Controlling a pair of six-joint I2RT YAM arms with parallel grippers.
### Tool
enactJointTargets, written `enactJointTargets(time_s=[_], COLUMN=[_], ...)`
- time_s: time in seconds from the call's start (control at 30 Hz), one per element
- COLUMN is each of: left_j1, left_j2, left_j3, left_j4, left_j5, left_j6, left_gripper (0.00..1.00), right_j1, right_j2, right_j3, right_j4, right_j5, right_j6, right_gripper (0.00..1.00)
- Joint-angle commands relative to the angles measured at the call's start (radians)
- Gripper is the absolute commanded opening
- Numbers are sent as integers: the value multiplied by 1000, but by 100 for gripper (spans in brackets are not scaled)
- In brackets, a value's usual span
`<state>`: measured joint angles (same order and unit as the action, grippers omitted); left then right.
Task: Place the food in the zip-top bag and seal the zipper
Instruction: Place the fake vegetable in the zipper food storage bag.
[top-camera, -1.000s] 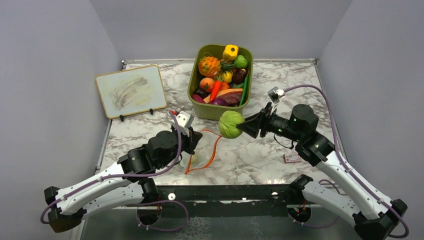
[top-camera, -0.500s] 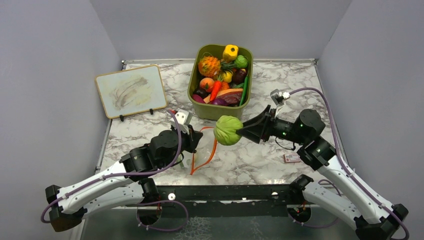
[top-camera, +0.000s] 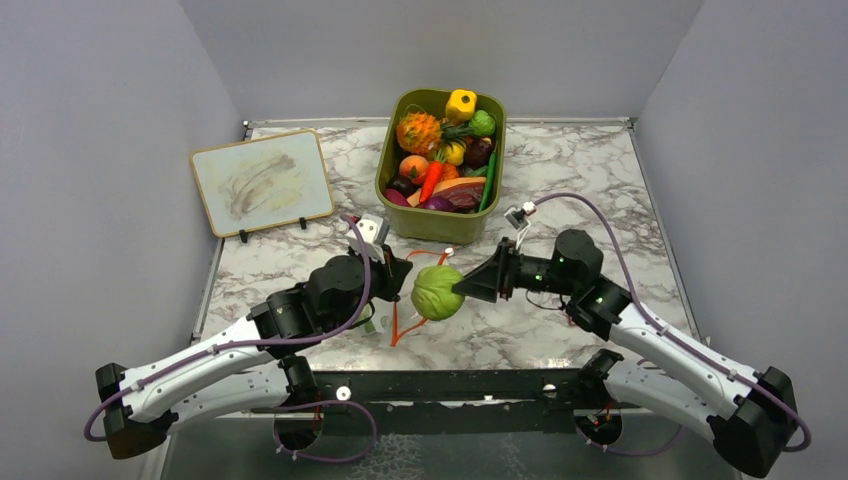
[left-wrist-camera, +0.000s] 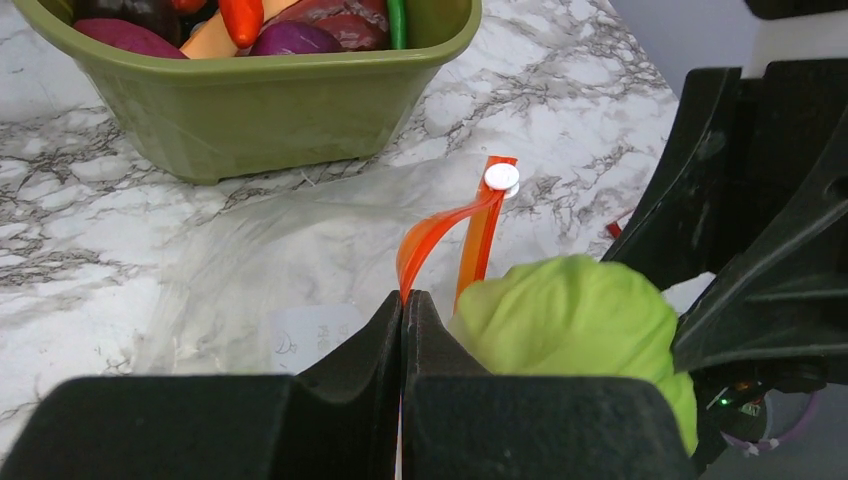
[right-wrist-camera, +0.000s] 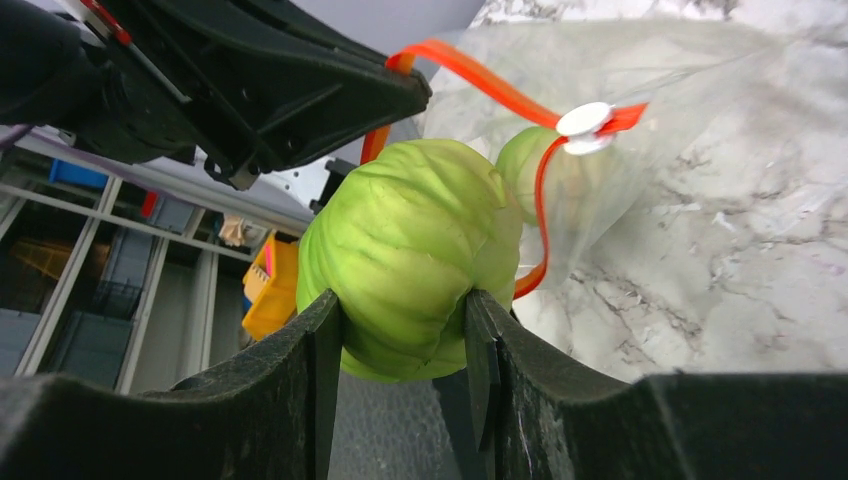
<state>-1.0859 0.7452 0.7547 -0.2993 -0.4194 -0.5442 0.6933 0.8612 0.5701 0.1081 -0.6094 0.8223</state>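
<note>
Cabbage ball (right-wrist-camera: 405, 240) clamped in right gripper (right-wrist-camera: 402, 305), zip-top bag (right-wrist-camera: 640, 130) just ahead, zipper (left-wrist-camera: 440, 228) pinched by closed left gripper (left-wrist-camera: 403, 303)

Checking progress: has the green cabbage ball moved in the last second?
Yes. The cabbage ball, in the right claw, moved left and nearer, away from the green bin.

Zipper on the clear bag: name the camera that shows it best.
Right wrist: the zipper runs as an open loop, its white slider plain to see. Left wrist shows one stretch rising from the shut left fingers. The top view gives only orange bits above and below the cabbage.
</note>
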Motion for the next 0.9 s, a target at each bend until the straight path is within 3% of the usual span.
enactJointTargets(time_s=[0.0,0.37,0.87], left_j1=[6,6,6], left_j2=[1,-37,-89], left_j3=[36,40,-1], left_j4=[41,41,55], left_j5=[10,54,94], left_j6=[-17,-57,-85], left_gripper=[0,0,0], right_j1=[72,176,253], right_j2=[39,166,211], right_j3=[-6,49,93], right_j4=[121,147,112], right_j5=[75,241,498], right_j6=[33,-1,34], right_gripper=[29,29,29])
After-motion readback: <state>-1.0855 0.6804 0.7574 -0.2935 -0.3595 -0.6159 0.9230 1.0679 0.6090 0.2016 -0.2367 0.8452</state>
